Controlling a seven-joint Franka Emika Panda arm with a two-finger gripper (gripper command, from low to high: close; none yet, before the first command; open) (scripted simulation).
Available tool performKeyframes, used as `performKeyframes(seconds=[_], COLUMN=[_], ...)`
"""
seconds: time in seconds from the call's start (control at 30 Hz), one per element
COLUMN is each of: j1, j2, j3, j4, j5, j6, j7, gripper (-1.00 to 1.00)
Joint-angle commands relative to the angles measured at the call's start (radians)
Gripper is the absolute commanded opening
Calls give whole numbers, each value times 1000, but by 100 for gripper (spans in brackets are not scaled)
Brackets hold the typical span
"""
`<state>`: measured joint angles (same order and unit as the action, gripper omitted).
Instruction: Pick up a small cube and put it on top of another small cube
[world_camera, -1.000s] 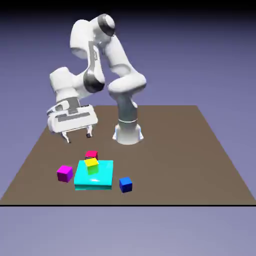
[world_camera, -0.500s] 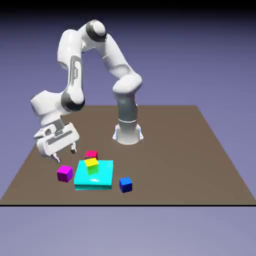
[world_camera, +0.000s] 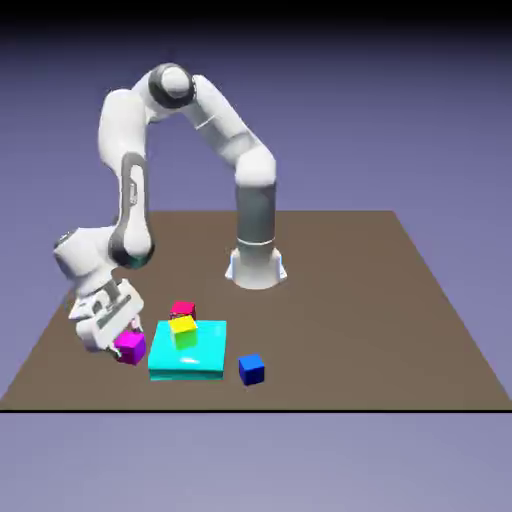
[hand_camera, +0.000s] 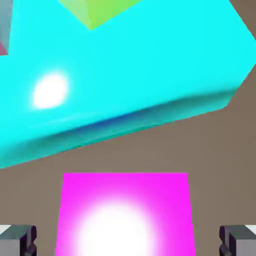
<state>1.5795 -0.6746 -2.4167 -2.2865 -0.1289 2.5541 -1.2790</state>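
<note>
The small magenta-purple cube (world_camera: 131, 347) rests on the brown table, just to the exterior view's left of a flat cyan block (world_camera: 190, 360). My gripper (world_camera: 117, 339) is down at this cube. In the hand view the cube (hand_camera: 125, 215) fills the bottom middle, lit by a bright glare. The two grey fingertips (hand_camera: 17, 241) show at the far left and far right corners, and a strip of table is visible between each one and the cube's sides. The jaws straddle the cube without touching it.
A yellow-green cube (world_camera: 183, 328) sits on top of the cyan block (hand_camera: 125, 75). A redder pink cube (world_camera: 182, 309) lies just behind the block, and a blue cube (world_camera: 251, 369) stands at the block's right front corner. The robot base (world_camera: 256, 265) stands farther back.
The arm swung toward the exterior view's left and came down from above the table. The gripper now sits low around the magenta-purple cube. No cube has moved.
</note>
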Motion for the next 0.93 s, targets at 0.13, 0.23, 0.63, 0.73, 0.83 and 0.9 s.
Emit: performKeyframes(seconds=[0.13, 0.23, 0.63, 0.73, 0.83, 0.9], j1=[-128, -124, -107, -74, -54, -71], j2=[138, 133, 114, 75, 51, 71], j3=[126, 232, 640, 568, 525, 561], j4=[5, 29, 122, 58, 20, 52], j5=[85, -5, -353, -415, -452, -421], j6=[-151, -281, -784, -697, -645, -688], j7=[-46, -176, -680, -646, -625, -642], gripper=[-100, -100, -100, -100, 100, 100])
